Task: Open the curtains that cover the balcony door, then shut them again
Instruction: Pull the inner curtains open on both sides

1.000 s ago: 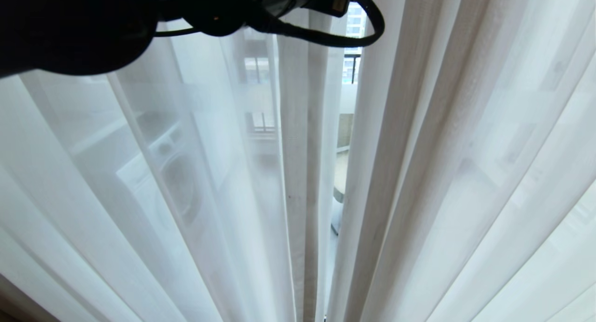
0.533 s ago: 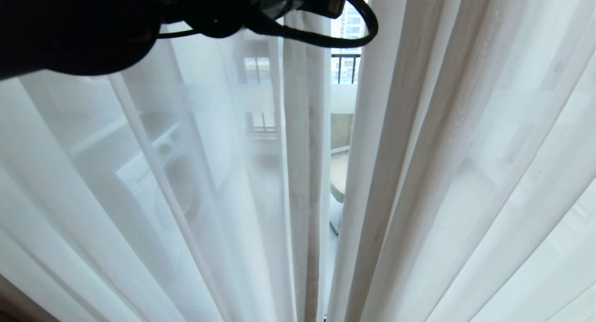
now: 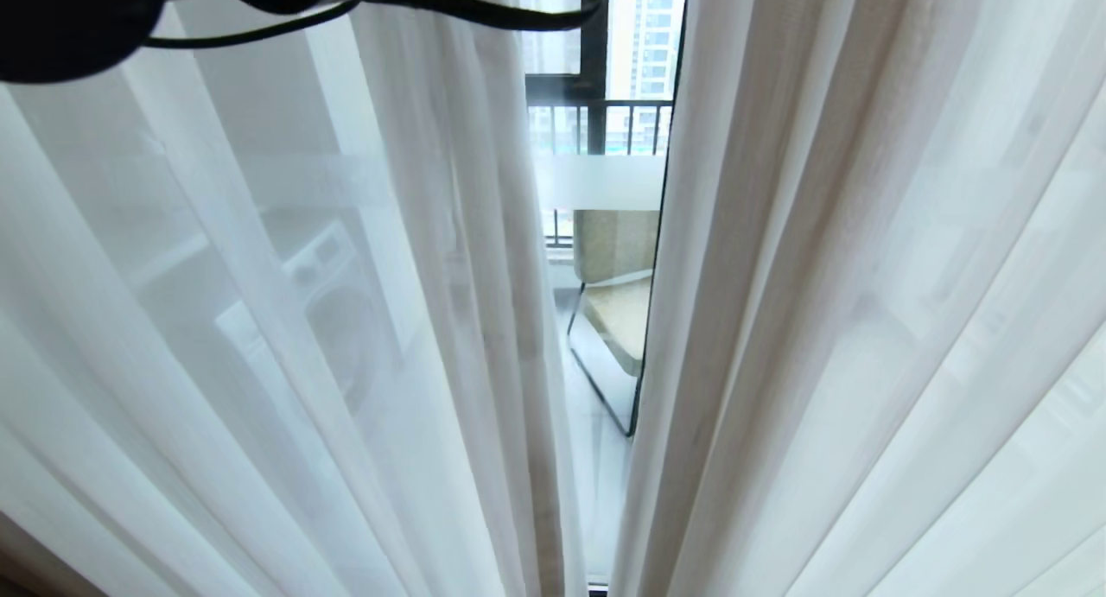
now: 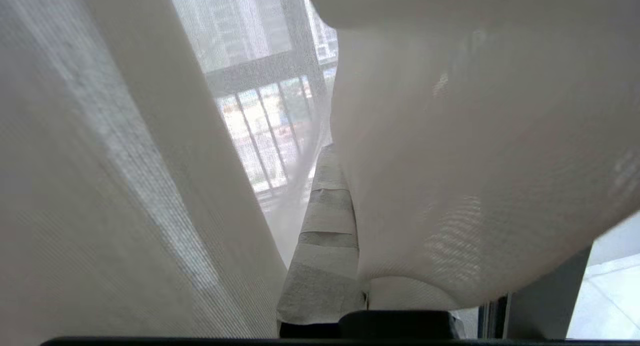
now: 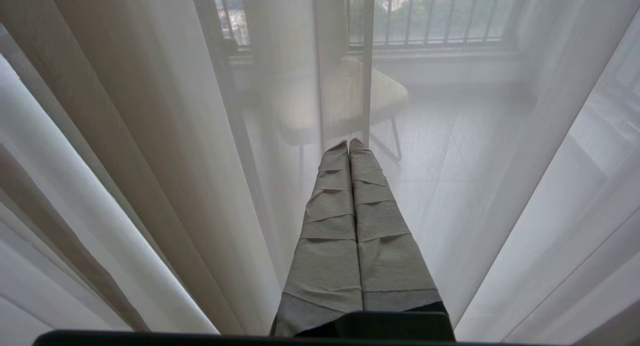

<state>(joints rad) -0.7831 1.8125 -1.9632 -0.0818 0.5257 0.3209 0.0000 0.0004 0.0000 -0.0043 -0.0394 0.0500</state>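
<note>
Sheer white curtains fill the head view: a left panel [image 3: 285, 320] and a right panel [image 3: 821, 320] with a beige layer in its folds. Between them is a gap onto the balcony door, whose frosted band [image 3: 600, 182] and black frame edge [image 3: 657, 260] show. My left arm [image 3: 78, 27] reaches in at the top left. In the left wrist view my left gripper [image 4: 334, 153] is shut on a fold of the curtain [image 4: 475, 135]; one tape-wrapped finger [image 4: 325, 236] shows and the cloth hides the other. My right gripper [image 5: 349, 144] is shut and empty, close to the sheer [image 5: 500, 186].
Through the gap I see a beige chair [image 3: 618, 303] on the balcony and a black railing [image 3: 605, 126] with tall buildings beyond. A washing machine [image 3: 320, 303] shows faintly behind the left sheer. A strip of floor shows at the bottom left corner [image 3: 26, 562].
My left arm has moved left and upward, drawing the left curtain's edge with it. The gap between the panels has widened, uncovering the frosted band, the chair and the railing.
</note>
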